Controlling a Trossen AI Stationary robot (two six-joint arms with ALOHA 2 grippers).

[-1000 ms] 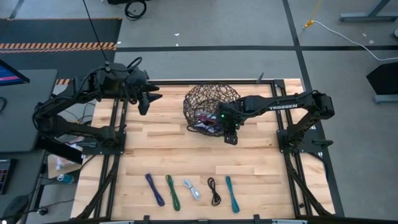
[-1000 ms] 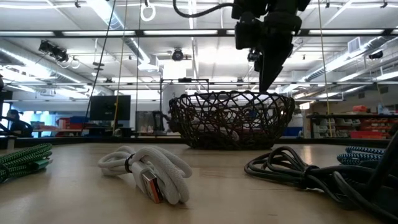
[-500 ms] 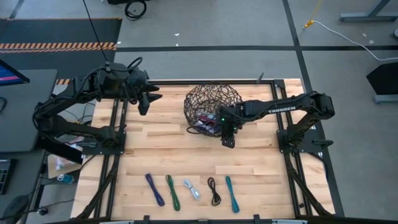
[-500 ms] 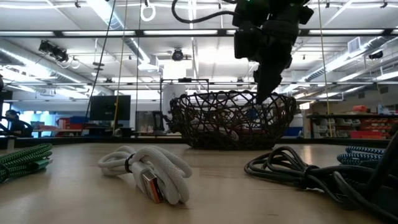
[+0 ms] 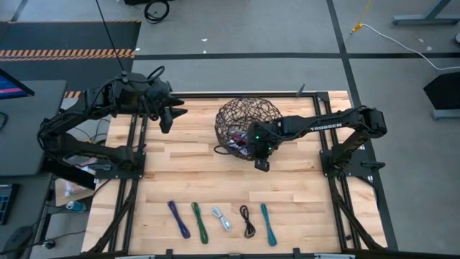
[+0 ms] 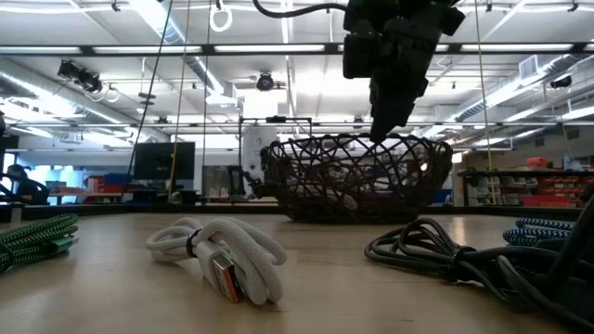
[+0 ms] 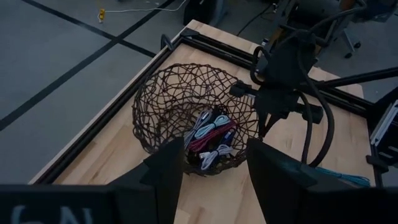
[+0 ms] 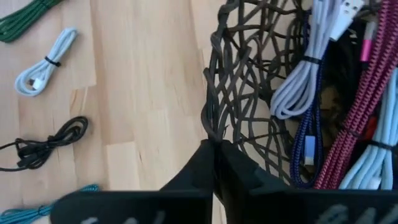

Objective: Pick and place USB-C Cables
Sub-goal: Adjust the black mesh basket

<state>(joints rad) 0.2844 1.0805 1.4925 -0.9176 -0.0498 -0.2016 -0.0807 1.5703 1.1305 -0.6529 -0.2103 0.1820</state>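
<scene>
A wire basket (image 5: 244, 124) sits mid-bench (image 5: 302, 194) holding bundled cables (image 7: 211, 134); five more cables (image 5: 223, 219) lie in a row along the bench's near edge.

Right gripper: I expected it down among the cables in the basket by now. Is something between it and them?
Yes. The right gripper is shut on the wire basket's rim, so the woven wall stands between it and the cables inside.

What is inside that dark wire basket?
The wire basket holds bundled USB-C cables: light blue, dark blue, magenta and white ones show. Whatever lies beneath that pile is covered.
</scene>
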